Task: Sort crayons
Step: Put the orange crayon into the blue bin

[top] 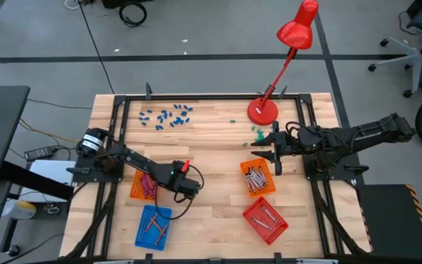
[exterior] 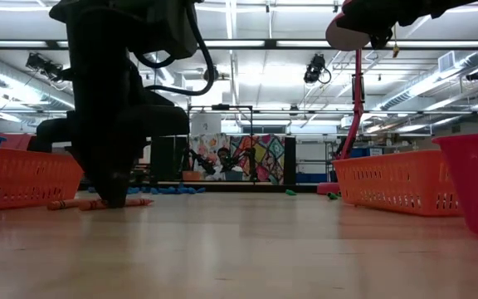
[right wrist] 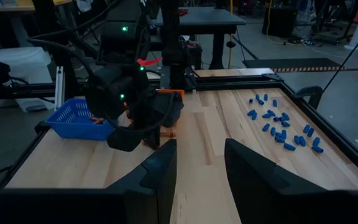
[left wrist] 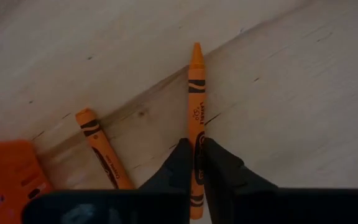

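My left gripper (top: pixel 193 186) is down at the table just right of the left orange basket (top: pixel 142 185), shut on an orange crayon (left wrist: pixel 196 93). A second orange crayon (left wrist: pixel 102 153) lies flat on the wood beside it. In the low view the left gripper (exterior: pixel 114 196) stands on the table with both crayons (exterior: pixel 98 203) at its foot. My right gripper (top: pixel 271 150) is open and empty, hovering above the table between the lamp base and the right orange basket (top: pixel 258 178). Its fingers (right wrist: pixel 160 171) show apart in the right wrist view. My left gripper pinches the orange crayon between its two fingers, on the wrapped shaft's rear half (left wrist: pixel 197 138). The fingers come from above, pointing down, one on each long side. The crayon lies on the table, its tip (left wrist: pixel 196 48) pointing away from the gripper.
A blue basket (top: pixel 154 226) stands near the front left and a red basket (top: pixel 264 218) near the front right. Blue crayons (top: pixel 167 116) lie scattered at the far left, green ones (top: pixel 257 132) near the red lamp's base (top: pixel 262 111). Bare wood lies in the table's middle.
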Controlling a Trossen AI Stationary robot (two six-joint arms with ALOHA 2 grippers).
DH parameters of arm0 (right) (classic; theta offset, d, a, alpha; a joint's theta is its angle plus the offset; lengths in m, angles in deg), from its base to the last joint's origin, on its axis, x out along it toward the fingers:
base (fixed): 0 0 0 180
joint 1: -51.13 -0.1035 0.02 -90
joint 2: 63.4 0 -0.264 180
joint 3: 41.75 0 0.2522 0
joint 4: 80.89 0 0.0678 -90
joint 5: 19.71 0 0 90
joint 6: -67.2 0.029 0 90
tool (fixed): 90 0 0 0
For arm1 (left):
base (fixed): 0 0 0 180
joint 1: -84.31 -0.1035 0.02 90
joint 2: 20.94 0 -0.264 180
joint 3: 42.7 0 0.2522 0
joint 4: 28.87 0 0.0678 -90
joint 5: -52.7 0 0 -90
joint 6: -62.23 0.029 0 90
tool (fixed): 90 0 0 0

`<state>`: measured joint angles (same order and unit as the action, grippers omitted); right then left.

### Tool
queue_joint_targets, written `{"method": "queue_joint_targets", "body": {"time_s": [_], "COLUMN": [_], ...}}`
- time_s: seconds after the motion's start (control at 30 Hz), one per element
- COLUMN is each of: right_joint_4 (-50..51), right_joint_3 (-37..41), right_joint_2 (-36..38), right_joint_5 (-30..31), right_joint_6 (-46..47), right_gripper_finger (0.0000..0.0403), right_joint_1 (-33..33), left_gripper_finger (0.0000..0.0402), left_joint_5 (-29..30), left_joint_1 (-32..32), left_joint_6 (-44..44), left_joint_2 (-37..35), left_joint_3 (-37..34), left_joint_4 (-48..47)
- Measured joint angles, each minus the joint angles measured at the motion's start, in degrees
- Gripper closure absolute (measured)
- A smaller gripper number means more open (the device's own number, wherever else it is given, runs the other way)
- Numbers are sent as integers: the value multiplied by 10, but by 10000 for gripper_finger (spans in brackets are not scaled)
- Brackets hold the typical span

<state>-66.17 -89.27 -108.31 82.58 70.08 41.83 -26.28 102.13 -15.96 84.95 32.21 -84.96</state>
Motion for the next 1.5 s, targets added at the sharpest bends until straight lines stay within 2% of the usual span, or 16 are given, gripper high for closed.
{"method": "queue_joint_targets", "body": {"time_s": [0.2,0.6,0.87,1.2,1.5], "right_joint_4": [0,3,4,4,0], "right_joint_3": [0,0,0,0,0], "right_joint_2": [0,0,0,0,0], "right_joint_5": [0,0,0,0,0], "right_joint_6": [0,0,0,1,4], "right_gripper_finger": [264,264,264,264,264], "right_joint_1": [0,0,0,0,0], "left_gripper_finger": [373,368,368,367,367], "left_joint_5": [0,38,20,1,0], "left_joint_1": [3,30,90,244,364], "left_joint_6": [0,-5,-42,-177,-385], "left_joint_2": [-6,-90,-160,-186,-172], "left_joint_3": [-1,-4,-3,-2,-2], "left_joint_4": [1,-5,29,47,21]}}
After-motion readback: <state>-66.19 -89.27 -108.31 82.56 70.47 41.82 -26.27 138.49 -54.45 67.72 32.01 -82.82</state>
